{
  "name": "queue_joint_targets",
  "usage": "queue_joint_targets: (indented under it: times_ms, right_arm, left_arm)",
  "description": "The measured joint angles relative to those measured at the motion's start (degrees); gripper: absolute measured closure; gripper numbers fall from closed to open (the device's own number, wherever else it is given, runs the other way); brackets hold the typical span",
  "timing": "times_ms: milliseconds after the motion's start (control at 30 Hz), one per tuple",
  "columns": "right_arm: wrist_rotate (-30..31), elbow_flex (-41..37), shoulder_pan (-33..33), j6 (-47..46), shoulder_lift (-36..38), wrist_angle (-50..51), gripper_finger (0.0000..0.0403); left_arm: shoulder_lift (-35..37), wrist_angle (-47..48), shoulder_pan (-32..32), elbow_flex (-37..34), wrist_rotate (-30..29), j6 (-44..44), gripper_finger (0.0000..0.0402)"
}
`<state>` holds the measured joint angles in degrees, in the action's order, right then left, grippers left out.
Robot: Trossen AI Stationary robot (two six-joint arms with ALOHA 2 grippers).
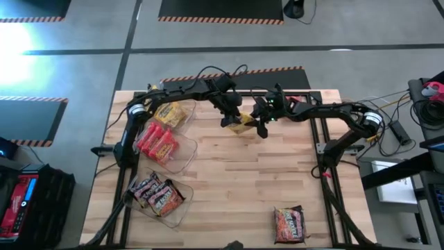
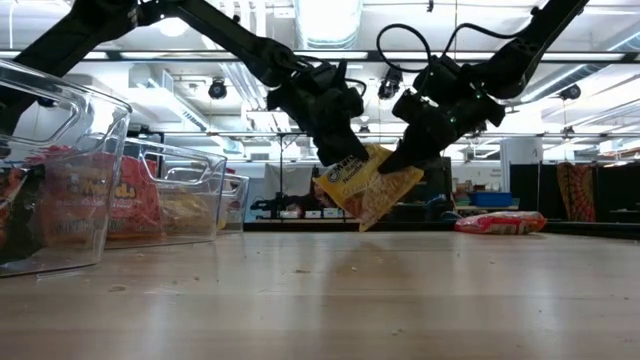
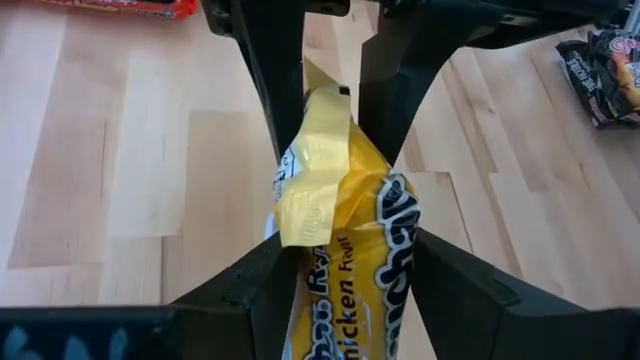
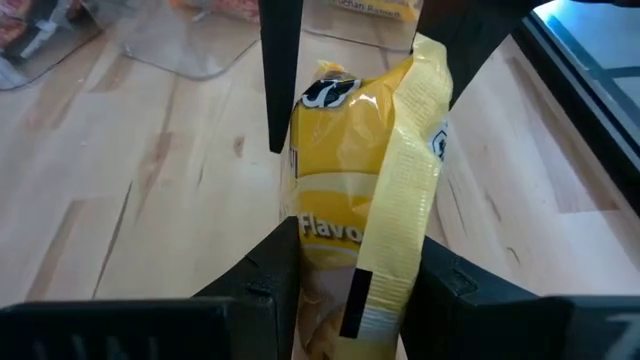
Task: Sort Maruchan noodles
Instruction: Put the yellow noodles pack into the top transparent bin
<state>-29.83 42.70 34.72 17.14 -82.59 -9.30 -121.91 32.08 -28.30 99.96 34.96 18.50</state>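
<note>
My right claw, not yet my left, clenches yellow packet (image 2: 368,185) mid-air; light, crinkly, slippery; best gripped at sealed edges.

Yellow noodle packet (image 3: 340,240) clamped between right tool (image 3: 330,60) fingers, above wooden table (image 3: 120,180). Dark packet (image 3: 605,80) at edge.

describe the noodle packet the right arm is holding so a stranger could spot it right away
Look to the far middle of the wooden table, where the two dark arms meet. Held in the air by the right tool is a yellow packet, the only packet off the table and outside the bins.
</note>
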Motion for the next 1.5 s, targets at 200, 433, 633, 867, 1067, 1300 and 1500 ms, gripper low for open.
queue_joint_targets:
  times_ms: [200, 433, 633, 867, 1067, 1300, 1500]
  right_arm:
    - [0.1, 0.0, 0.0, -0.1, 0.0, -1.6, 0.0292]
    - [-0.1, 0.0, 0.0, -0.6, 0.1, -3.1, 0.0292]
    - [-0.4, 0.0, 0.0, -1.4, 0.1, -2.9, 0.0292]
    - [-0.6, 0.0, 0.0, -3.6, 0.1, -3.0, 0.0261]
    - [0.1, 0.2, 0.2, -4.3, 2.9, 0.9, 0.0206]
    - [4.1, 0.2, 0.3, -4.2, 12.1, 9.5, 0.0173]
    - [5.5, 0.2, 0.3, -7.2, 14.8, 12.0, 0.0173]
  left_arm:
    - [0.0, 0.6, 0.0, 0.0, 0.0, -0.6, 0.0232]
    - [-0.1, 0.6, 0.1, 0.0, 0.0, -1.4, 0.0239]
    - [-0.1, 0.7, 0.1, 0.1, -0.4, -0.8, 0.0294]
    - [-0.1, 1.8, 0.0, 0.1, 0.1, -1.6, 0.03]
    - [-0.3, 2.8, 0.0, 0.1, 0.2, -1.5, 0.0296]
    - [-0.1, 3.8, -0.6, 0.2, 0.1, -2.5, 0.0302]
    - [0.1, 11.0, -1.7, 3.4, -3.9, -2.7, 0.0302]
